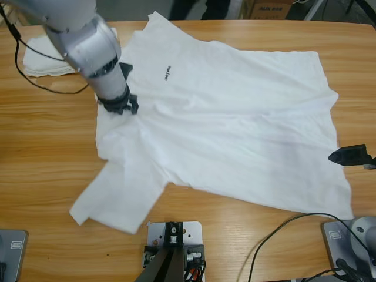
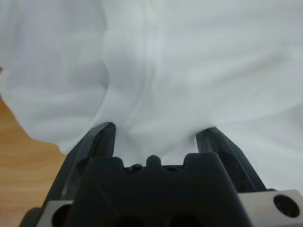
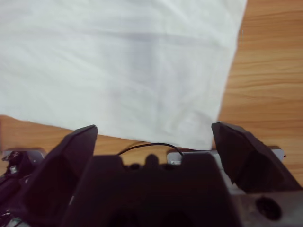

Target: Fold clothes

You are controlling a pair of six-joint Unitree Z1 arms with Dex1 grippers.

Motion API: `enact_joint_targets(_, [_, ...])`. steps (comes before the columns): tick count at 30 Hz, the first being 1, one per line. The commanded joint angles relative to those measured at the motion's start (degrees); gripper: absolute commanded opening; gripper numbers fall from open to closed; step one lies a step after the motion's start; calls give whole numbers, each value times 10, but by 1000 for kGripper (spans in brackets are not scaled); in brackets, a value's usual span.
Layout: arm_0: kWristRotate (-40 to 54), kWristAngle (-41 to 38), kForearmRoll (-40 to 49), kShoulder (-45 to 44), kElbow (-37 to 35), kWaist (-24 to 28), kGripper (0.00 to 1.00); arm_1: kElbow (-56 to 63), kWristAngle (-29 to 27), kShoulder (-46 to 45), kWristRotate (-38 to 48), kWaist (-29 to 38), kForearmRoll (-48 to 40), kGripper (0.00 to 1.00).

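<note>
While the left pincer (image 1: 120, 106) hung open over the shirt (image 1: 235, 129) at nine o'clock, the right pincer (image 3: 154, 137) gaped empty, seemingly awaiting a hem grasp.

Even, diffuse overhead light fell across the wooden counter (image 1: 53, 153), casting only faint shadows beneath the creases of the white T-shirt (image 1: 235, 129). No glare showed on the wood. Both wrist views were soft: the left pincer (image 2: 156, 137) and right pincer (image 3: 154, 137) loomed dark and blurred near the lens.

I count one spread T-shirt (image 1: 235, 129), one folded white bundle (image 1: 44, 59), and my two grippers: left (image 1: 124, 106), right (image 1: 349, 155).
</note>
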Motion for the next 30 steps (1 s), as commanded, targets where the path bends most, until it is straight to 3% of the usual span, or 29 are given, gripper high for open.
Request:
enact_joint_targets(1, [7,25,88,116,-150,67,677,6,-7,10,-9,5,-2,1000])
enact_joint_targets(5, [9,32,174,107,-209,75,747,6,-1,9,-13,5,8,1000])
enact_joint_targets(7, [11,32,216,79,-202,61,756,7,24,-2,-14,7,11,1000])
enact_joint_targets(11, [10,29,221,-21,-108,26,760,8,44,-5,-27,58,-8,1000])
enact_joint_targets(19, [79,22,84,-242,131,-106,757,9,-23,104,-2,164,-73,996])
enact_joint_targets(24, [68,23,8,-319,297,-168,750,41,-14,151,80,231,-108,983])
enact_joint_targets(26, [73,24,-4,-330,334,-174,745,47,-23,128,82,231,-111,982])
enact_joint_targets(30, [132,27,-16,-328,338,-187,724,47,-32,102,82,231,-111,982])
